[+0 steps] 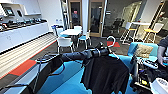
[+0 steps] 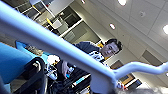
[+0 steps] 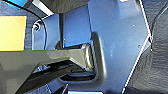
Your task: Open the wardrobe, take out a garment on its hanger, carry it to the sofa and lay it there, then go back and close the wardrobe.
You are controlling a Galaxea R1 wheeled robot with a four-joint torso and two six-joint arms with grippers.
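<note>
The sofa (image 1: 67,75) is reached: its broad blue seat and a far section with a tan cushion (image 1: 143,50) are seen directly under and ahead of the head camera. By that, the wardrobe is judged already opened and the fetching and carrying largely done — what is left is the laying down, the drive back and the closing of the doors.

The garment (image 1: 105,73) is not yet laid out. It is held up over the seat as a limp black drape, its lower edge hanging down towards the blue upholstery; whether it touches the cushion cannot be told. It is carried on the hanger (image 1: 111,40), whose white hook curves up just above the end of the left arm, and in the left wrist view the hanger's pale bar (image 2: 62,47) is seen crossing close to the lens.

The left gripper (image 1: 106,51) is taken to be clamped on the hanger at its neck, since the shirt hangs from that point — the fingers themselves are not made out. The state of the right gripper cannot be told.

No containers are made out near the sofa. A person (image 1: 163,48) is seated at the far right beside a control rig.
</note>
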